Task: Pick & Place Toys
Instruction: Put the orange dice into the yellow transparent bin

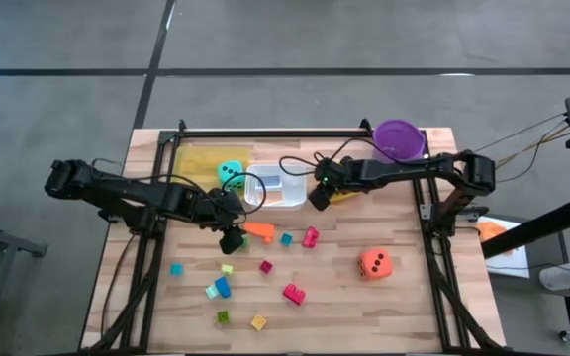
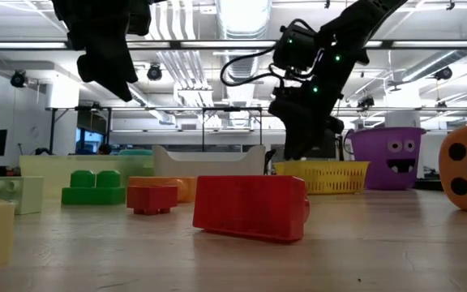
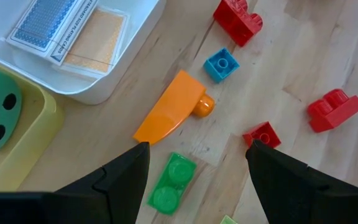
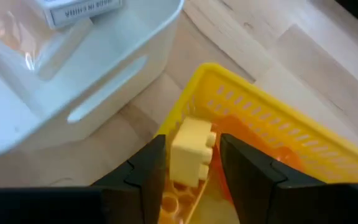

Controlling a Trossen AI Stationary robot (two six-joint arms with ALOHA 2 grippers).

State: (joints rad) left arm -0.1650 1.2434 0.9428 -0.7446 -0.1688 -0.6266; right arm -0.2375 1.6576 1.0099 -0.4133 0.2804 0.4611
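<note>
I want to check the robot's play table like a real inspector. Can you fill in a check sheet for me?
Surface: wooden table, scattered with toys.
Job's things: orange dice on the table; teal dice in the flat yellow tray; cards in the white tray; orange block, green block and other small blocks loose; yellow basket.
Clutter: purple bucket.
Claws: left claw open above the green block; right claw over the yellow basket, a pale yellow block between its fingers.
Cables: black loops by the right arm.
Surroundings: grey floor, ceiling lights.
</note>
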